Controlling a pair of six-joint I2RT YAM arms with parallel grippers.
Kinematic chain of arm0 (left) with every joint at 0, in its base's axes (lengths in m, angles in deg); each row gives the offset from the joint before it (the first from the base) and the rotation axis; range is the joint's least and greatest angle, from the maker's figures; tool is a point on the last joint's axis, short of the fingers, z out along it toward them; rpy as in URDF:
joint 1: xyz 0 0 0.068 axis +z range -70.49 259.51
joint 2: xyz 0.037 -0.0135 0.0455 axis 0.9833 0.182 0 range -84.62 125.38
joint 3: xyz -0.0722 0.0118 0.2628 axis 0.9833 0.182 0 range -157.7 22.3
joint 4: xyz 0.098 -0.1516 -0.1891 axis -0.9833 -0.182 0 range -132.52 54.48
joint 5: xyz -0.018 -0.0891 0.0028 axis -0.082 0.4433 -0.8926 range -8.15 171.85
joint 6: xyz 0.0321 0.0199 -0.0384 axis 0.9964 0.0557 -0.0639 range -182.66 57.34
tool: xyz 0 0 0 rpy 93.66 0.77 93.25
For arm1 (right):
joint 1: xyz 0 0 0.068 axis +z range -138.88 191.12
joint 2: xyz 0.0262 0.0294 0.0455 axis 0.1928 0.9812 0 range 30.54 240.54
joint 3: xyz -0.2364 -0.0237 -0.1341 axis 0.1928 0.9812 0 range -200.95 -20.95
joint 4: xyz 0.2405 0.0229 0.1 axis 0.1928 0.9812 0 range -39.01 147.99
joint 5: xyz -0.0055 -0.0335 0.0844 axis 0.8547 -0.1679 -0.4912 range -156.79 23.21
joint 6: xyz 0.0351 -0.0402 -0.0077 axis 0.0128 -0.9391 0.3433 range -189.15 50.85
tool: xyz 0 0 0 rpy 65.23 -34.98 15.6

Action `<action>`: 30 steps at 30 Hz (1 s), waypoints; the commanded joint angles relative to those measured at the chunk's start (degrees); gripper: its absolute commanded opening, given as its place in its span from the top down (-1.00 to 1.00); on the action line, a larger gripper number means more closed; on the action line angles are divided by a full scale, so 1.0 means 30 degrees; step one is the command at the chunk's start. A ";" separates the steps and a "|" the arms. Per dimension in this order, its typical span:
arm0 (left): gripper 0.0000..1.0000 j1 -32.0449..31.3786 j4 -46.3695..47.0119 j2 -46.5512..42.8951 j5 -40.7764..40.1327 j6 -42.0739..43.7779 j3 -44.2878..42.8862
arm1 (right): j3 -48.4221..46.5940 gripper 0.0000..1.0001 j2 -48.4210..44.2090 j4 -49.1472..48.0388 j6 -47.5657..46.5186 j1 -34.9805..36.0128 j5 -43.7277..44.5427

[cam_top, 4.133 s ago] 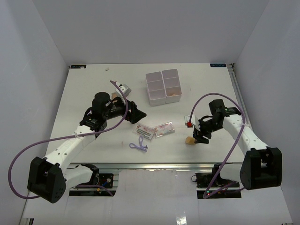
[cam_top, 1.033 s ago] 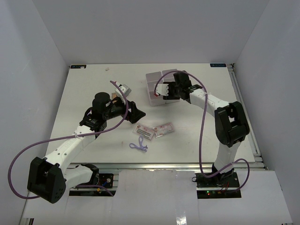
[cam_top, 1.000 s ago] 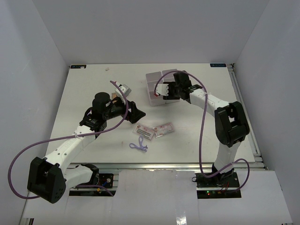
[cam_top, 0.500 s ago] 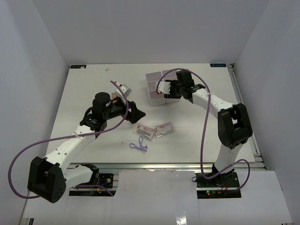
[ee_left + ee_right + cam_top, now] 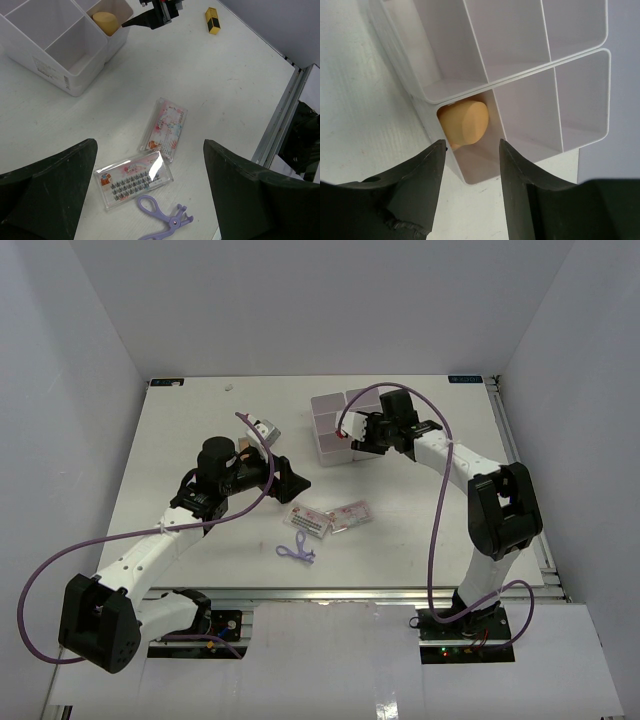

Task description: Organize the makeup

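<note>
Over the white box [image 5: 326, 426], the right gripper [image 5: 470, 146] hangs with its jaws about halfway apart and nothing between them. Through the gap we see a tan-orange sponge [image 5: 465, 122] lying in the box's near right compartment, seemingly clear of both fingers.

To the left, the left gripper [image 5: 292, 481] is spread wide and grips nothing. It hovers above two flat clear packets [image 5: 163, 130] that lie on the table [image 5: 190, 430] with their corners meeting. A thin purple tool [image 5: 165, 221] rests just near of them, and a short yellow-and-black tube [image 5: 212, 20] lies to the right of the box. The right arm reaches across above that side of the table and covers the near right compartment from overhead.

The box is glossy thin-walled plastic, split into six square cells. The sponge looks matte and rounded, with one flat-cut face. The packets are hard and see-through, printed pink-red, one showing rows of dark lashes. The tool has looped handles.
</note>
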 commanded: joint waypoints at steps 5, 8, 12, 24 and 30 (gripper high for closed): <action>-0.80 -0.0062 0.0035 -0.0061 -0.0091 -0.0012 -0.0307 | 0.2228 -0.04 -0.5519 0.0604 0.8541 -0.1818 -0.9252; -0.59 -0.0062 -0.0077 0.0000 -0.0489 -0.0054 -0.0330 | 0.4711 -0.06 -0.7803 0.0525 1.1267 -0.3124 -1.2322; -0.29 -0.0062 -0.0642 -0.0194 -0.1808 -0.0470 -0.0445 | 0.6804 -0.15 -0.9812 0.0321 1.3530 -0.7107 -1.7346; -0.96 -0.0090 -0.4388 -0.2626 -0.6834 -0.4520 0.0587 | 0.9837 -0.63 -1.3887 0.0488 1.3620 -1.1990 -2.0781; -0.96 -0.1000 -0.3021 -0.1623 -1.0603 -0.6452 0.1726 | 0.9910 -0.63 -1.3622 0.0517 1.3955 -1.2932 -2.1329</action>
